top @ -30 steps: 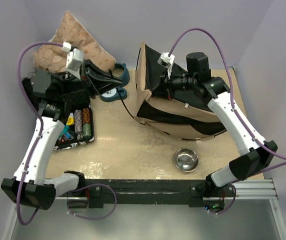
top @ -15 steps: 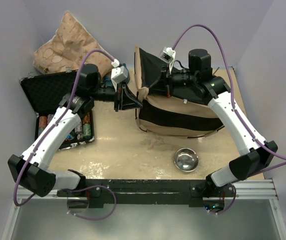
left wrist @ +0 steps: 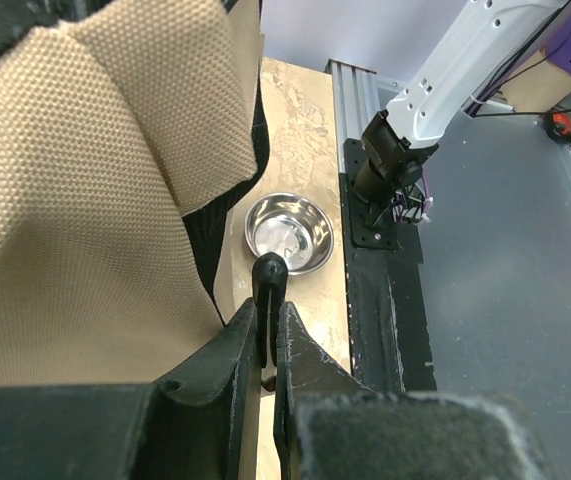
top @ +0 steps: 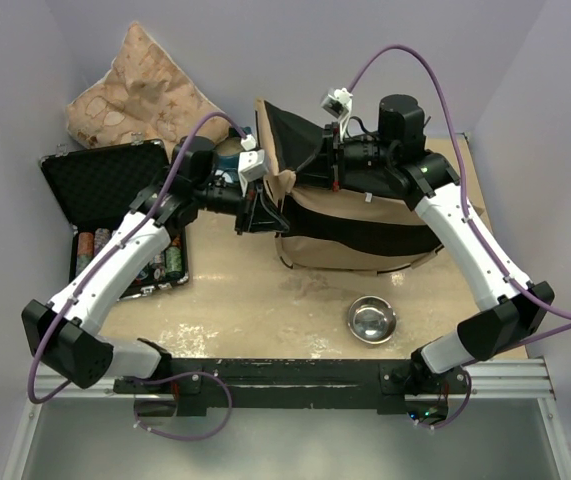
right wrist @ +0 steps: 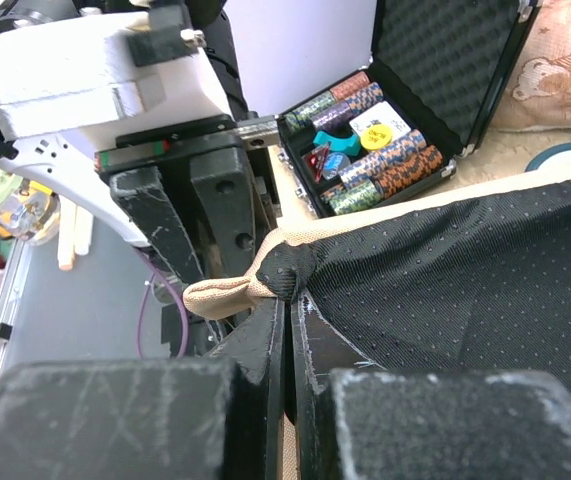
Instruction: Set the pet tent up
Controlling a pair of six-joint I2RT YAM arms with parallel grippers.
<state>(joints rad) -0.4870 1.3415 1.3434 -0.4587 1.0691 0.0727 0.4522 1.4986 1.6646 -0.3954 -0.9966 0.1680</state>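
My left tool (left wrist: pixel 268 312) is clamped shut on a thin dark pole (left wrist: pixel 270 272) with a rounded tip. Tan tent fabric is bunched right against its side, and a steel bowl (left wrist: pixel 288 232) sits on the table (top: pixel 255 300) just past the pole's tip. My right tool (right wrist: pixel 288 303) is pinched shut on a folded corner of the pet tent (top: pixel 350 255), tan edge and dotted black lining. The tent sits between my two tools, and an open chip case (right wrist: pixel 385 140) lies beyond the right one.

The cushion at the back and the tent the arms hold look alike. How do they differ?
The pillow is patterned all over; the pet tent is plain tan with a black lining. The pillow sits untouched at the back; the pet tent is pinched by the left gripper and the right gripper. Both are soft tan fabric.
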